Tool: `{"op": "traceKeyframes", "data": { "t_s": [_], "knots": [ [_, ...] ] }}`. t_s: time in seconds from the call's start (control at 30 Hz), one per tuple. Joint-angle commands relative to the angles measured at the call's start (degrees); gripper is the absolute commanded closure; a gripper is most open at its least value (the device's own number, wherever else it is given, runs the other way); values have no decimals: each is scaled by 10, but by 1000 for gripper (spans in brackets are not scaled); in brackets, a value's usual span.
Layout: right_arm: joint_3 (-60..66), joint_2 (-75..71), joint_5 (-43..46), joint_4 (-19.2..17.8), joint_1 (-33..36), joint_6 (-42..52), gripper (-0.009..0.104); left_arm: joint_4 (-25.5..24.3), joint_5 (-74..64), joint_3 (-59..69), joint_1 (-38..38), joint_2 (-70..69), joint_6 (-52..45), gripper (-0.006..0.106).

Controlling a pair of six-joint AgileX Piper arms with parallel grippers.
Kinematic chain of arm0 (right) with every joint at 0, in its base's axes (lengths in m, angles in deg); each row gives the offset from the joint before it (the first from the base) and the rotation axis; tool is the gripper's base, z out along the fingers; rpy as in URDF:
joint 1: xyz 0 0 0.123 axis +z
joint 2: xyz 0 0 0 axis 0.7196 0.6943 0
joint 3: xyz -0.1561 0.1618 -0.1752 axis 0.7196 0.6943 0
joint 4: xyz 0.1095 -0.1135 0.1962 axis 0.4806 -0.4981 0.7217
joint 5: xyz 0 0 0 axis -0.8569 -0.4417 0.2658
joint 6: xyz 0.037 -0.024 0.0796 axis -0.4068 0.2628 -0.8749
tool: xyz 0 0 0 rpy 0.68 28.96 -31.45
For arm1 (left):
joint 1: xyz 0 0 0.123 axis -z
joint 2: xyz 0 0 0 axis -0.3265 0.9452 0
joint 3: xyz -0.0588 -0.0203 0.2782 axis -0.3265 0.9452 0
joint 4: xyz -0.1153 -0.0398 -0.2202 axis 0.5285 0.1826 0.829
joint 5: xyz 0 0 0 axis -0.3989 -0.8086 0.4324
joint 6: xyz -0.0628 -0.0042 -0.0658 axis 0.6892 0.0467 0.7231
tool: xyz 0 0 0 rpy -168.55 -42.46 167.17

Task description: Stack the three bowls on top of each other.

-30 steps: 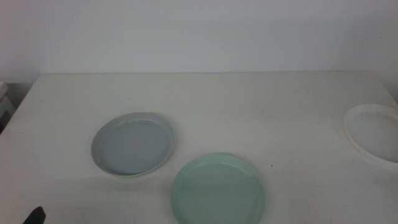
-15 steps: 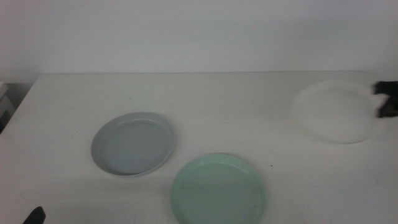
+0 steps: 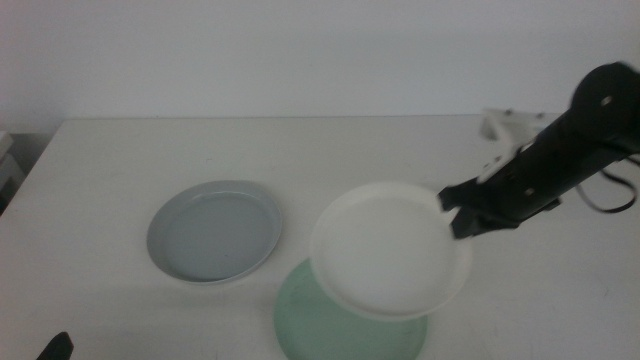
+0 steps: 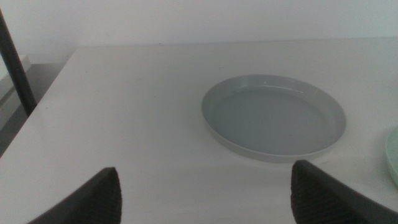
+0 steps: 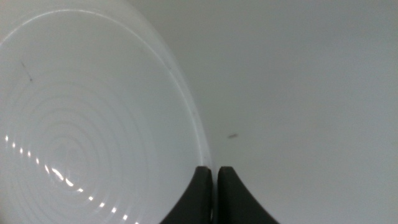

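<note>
My right hand [image 3: 455,212] is pinched tight on the rim of the shallow round white plastic bowl [image 3: 390,250], holding it in the air over the mint green plastic bowl [image 3: 300,322], which sits on the white bench [image 3: 100,180]. The pale grey-blue plastic bowl [image 3: 214,231] lies near it. My left hand [image 4: 205,193] is spread wide, empty, near the grey-blue one.
</note>
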Motion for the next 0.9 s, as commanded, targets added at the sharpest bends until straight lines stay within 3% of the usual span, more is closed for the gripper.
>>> {"op": "traceKeyframes", "data": {
  "t_s": [0.0,0.3,0.63,0.73,0.87],
  "knots": [
    [0,-28,30,13,27,-5,96,5,44,-3,0,-7,5,-2],
    [27,-5,78,22,87,-10,96,5,44,-3,0,-7,5,-2],
    [30,21,74,20,94,-7,96,4,44,-3,0,-7,5,-2],
    [30,30,72,21,94,-10,92,4,44,-3,0,-7,5,-2],
    [30,31,71,22,94,-10,77,4,44,-3,0,-7,5,-2]
  ]
}}
